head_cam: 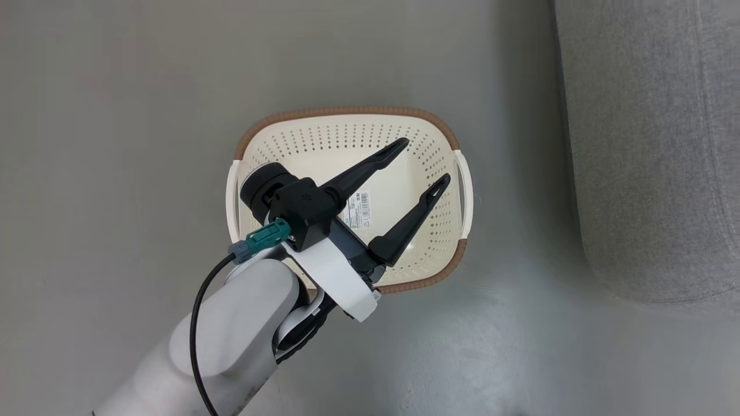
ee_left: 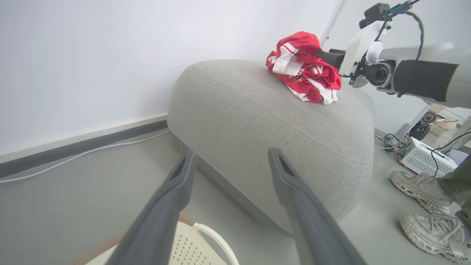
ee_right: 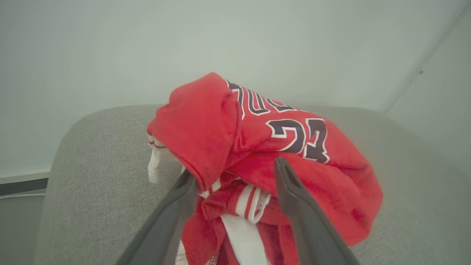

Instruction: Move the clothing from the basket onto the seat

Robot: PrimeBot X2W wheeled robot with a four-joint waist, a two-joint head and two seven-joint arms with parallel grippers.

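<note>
Right wrist view: the red jersey bundle [ee_right: 257,147] is seen resting on the grey couch [ee_right: 92,165], straight ahead of the right gripper [ee_right: 234,167], between its spread jaws.

Red clothing [ee_right: 206,129], white panels, striped trim, dark numerals; cream perforated basket [head_cam: 347,136], brown rim; grey seat [ee_left: 257,121].

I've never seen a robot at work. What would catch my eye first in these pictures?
The bright red clothing, a crumpled bundle lying on top of the grey seat, with the right hand open around it. Next, the left hand, open above the cream basket, whose perforated bottom is bare.
</note>
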